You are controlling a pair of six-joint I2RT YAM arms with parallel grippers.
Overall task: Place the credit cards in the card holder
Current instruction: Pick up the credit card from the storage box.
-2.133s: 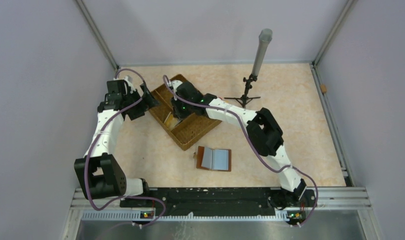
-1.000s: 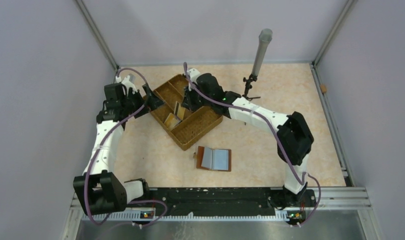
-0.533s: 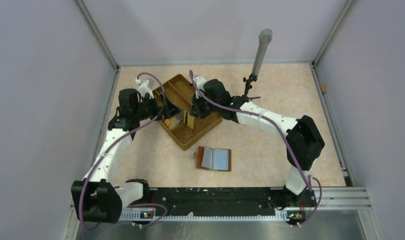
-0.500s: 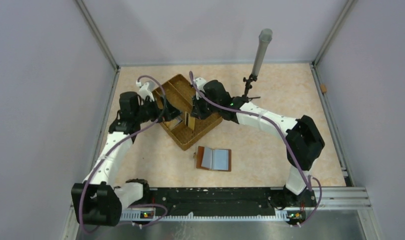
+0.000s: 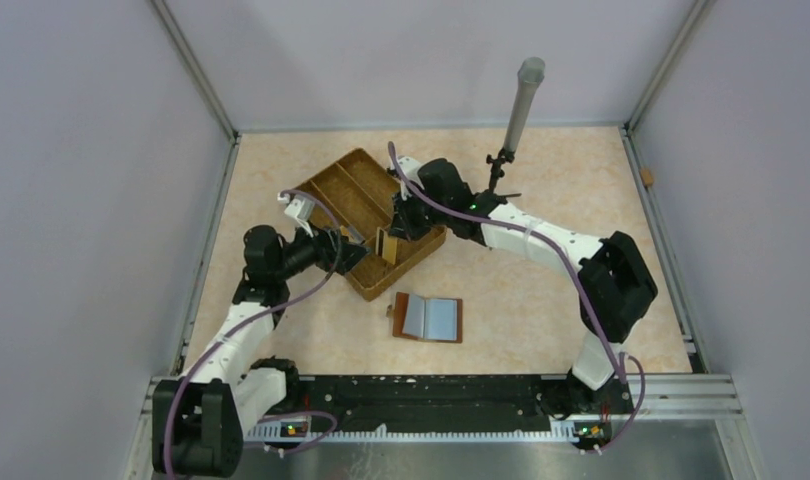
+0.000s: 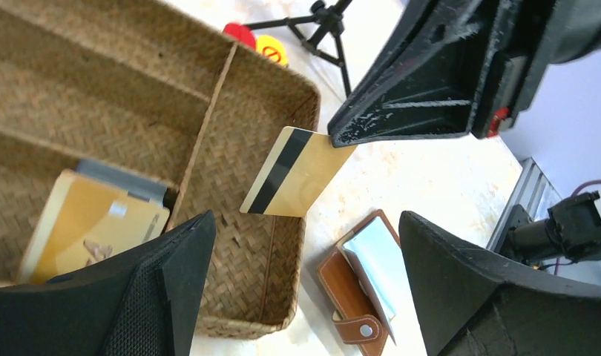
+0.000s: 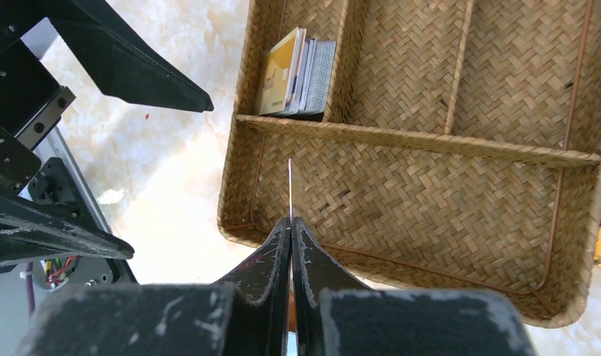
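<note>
My right gripper [image 7: 291,222] is shut on a gold credit card [image 6: 294,174] with a black stripe. It holds the card upright over the near compartment of the wicker tray [image 5: 326,188]. In the right wrist view the card [image 7: 290,189] shows edge-on. More credit cards [image 7: 297,74], gold and grey, stand stacked in a small tray compartment. The brown card holder [image 5: 428,318] lies open on the table in front of the tray, with its pale sleeves up. My left gripper [image 6: 306,219] is open and empty, at the tray's near-left corner, pointing at the held card.
A red cap [image 6: 242,33] and an orange cap [image 6: 270,50] lie to the right of the tray by a small black tripod [image 5: 496,185] carrying a grey tube. Walls close in the table on the left, back and right.
The right gripper lifted the gold card out of the tray and carried it a little to the right. The left arm swung from the tray's far-left side round to its near-left corner.
</note>
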